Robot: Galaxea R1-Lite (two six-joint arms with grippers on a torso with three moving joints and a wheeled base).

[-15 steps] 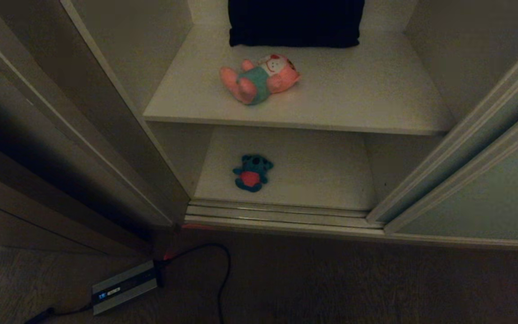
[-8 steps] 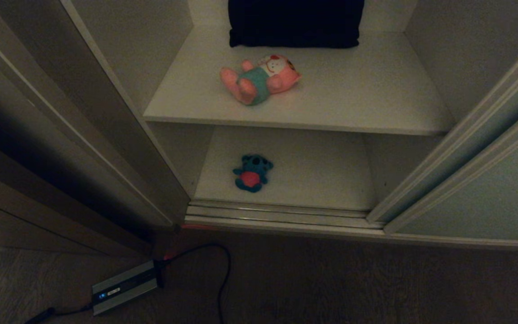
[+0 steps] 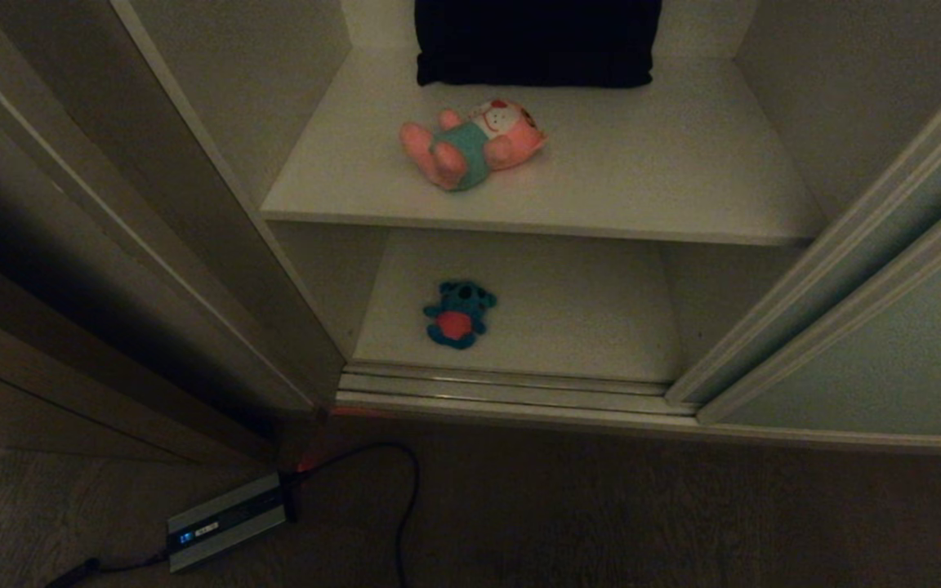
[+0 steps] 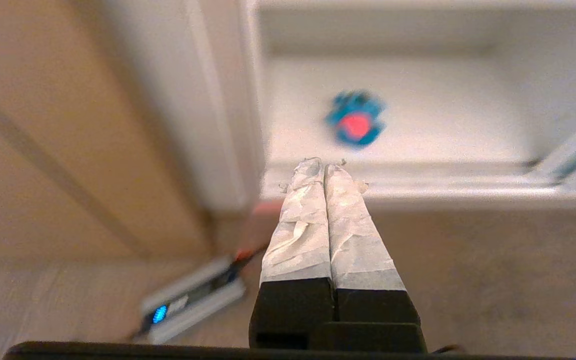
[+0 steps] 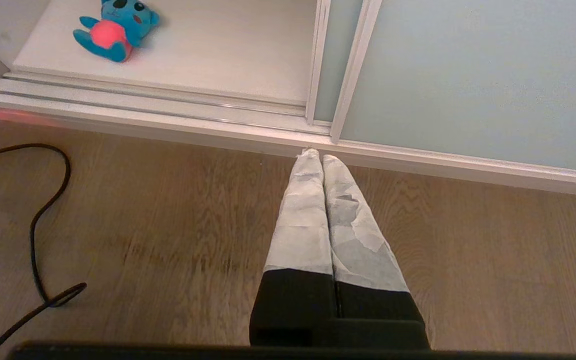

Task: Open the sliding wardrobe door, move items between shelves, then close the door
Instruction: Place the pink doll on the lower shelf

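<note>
Dim light lay over the wardrobe interior, and from the head view I saw the sliding wardrobe door pushed off to the right, leaving the compartment open in front of me. On the upper shelf the pink plush toy lay on its back, just in front of a black cushion standing against the rear wall. On the lower shelf the teal-blue plush toy lay with its red belly up, toward the left side and near the front edge, behind the pale floor track. Out on the wooden floor sat a small grey box with a blue light, a black cable looping away from it.

Neither arm showed in the head view. Through the left wrist camera I had the left gripper pointing toward the lower shelf, its taped fingers pressed flat together with nothing between them, and the teal-blue toy lay well apart beyond the tips. Through the right wrist camera the right gripper hung over the floor, fingers likewise closed tight and empty, its tips aimed at the track below the door's near edge.
</note>
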